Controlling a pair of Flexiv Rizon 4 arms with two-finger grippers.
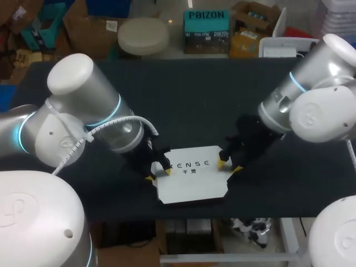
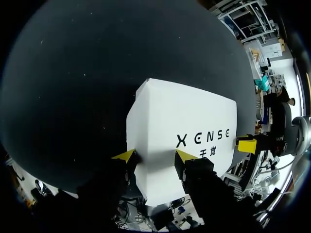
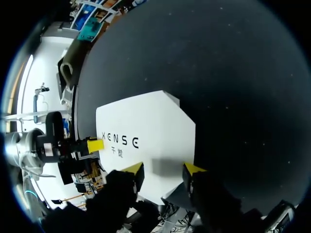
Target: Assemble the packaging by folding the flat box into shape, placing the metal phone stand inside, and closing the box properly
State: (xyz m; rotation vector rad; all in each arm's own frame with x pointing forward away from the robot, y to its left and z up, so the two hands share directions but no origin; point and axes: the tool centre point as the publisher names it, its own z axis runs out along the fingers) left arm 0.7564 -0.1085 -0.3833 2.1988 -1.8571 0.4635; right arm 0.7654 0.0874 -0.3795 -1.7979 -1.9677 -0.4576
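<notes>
Black table (image 1: 183, 100), with the box (image 1: 194, 181) lying flat on it, not yet folded.
You have the box printed face up between both grippers. The left gripper (image 1: 158, 174) straddles one side edge with its fingers spread, and the right gripper (image 1: 229, 166) straddles the opposite edge, also spread; neither pinches the box. By the look of it, folding, loading the stand (nowhere in sight) and closing all remain.

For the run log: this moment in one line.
flat white box on black table | left fingers open at its left edge | right fingers open at its right edge | stand unseen
</notes>
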